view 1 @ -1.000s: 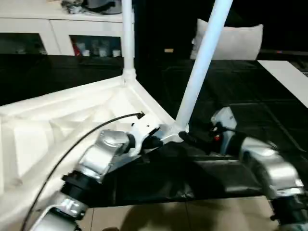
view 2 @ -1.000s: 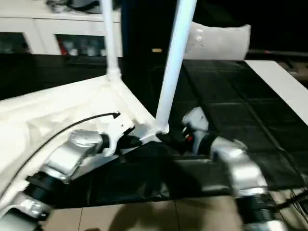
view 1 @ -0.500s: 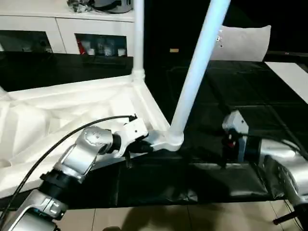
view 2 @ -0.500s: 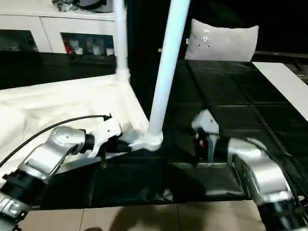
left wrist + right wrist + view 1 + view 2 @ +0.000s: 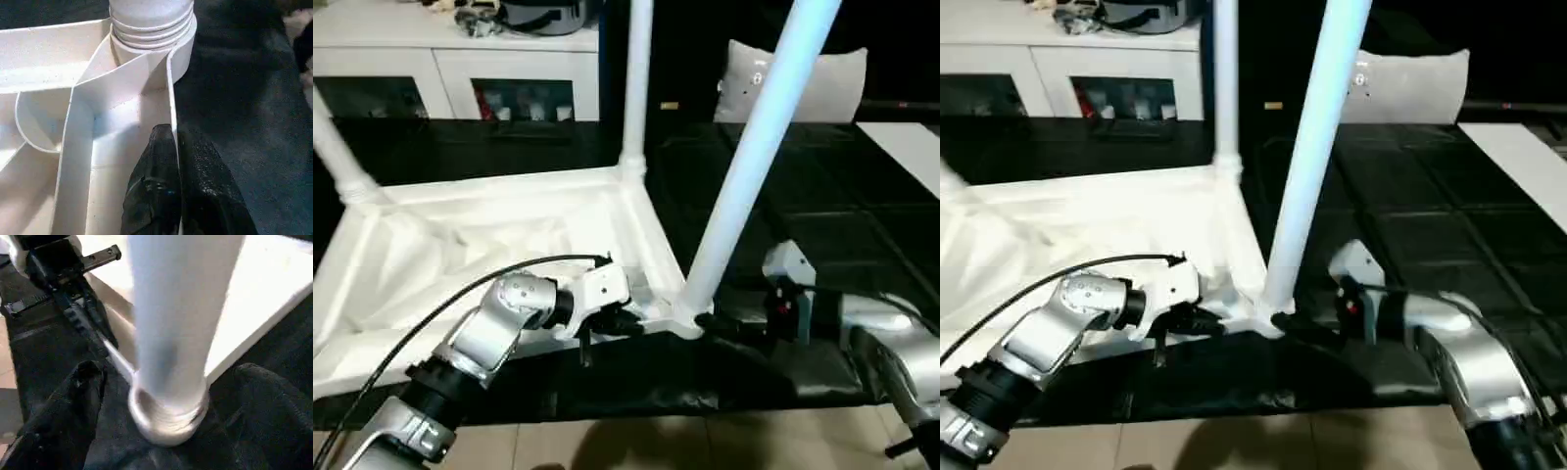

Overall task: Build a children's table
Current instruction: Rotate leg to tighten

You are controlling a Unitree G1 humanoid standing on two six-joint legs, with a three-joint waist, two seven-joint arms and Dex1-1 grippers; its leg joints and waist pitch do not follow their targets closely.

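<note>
Legs stand in three visible corners of the upturned top; left gripper pinches its rim, right gripper spread around one leg.

The children's table was all white, its legs tinged pale blue. Both claws, left and right, had black fingers on silver forearms. The worktable covering was black with a grid pattern; the pillow looked grey-white, the cabinets white.
</note>
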